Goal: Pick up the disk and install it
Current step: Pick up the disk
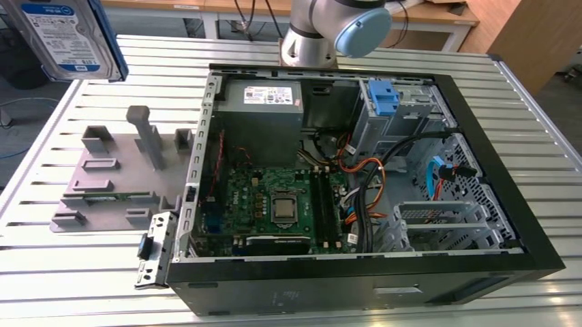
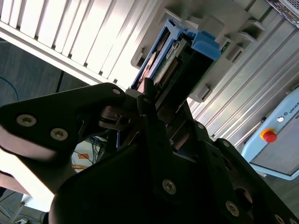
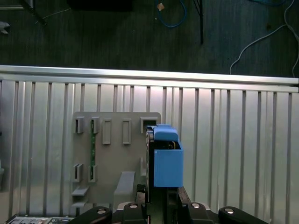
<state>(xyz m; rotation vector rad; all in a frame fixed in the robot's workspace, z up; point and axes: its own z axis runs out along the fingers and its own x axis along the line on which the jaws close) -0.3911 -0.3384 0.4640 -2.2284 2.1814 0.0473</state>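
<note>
- The gripper point(image 2: 161, 105) has the disk point(image 1: 65, 37) off the desk and up in the air. The black fingers point(image 2: 149, 100) are closed in tight against it, one on each side, as the second wrist view shows.
- In the exterior view the disk hangs high above the desk's corner on the exterior view's left, with its white-and-blue label facing the camera.
- The blue bracket point(image 3: 166, 161) frames the drive, and its end tab points down at the desk in the first wrist view.
- From that view the disk is seen edge-on. It hovers over one edge of the grey fixture plate point(image 3: 117, 154), clear of its slots.
- A green memory stick point(image 3: 92, 144) sits in the plate's slots on the side away from the disk.
- The plate lies flat on the slatted metal desk point(image 1: 364, 51), near the desk's edge on the exterior view's left. It is just beside the open computer case point(image 1: 509, 204).
- The case lies on its side and takes up most of the desk, with the motherboard point(image 1: 272, 197) and cables exposed.
- Inside the case, a grey power supply point(image 1: 264, 102) sits toward the far edge, and a small upright blue latch point(image 1: 386, 99) stands near it by the drive bays.
- The arm's base point(image 1: 314, 41) rises at the desk's far edge, behind the case.
</note>
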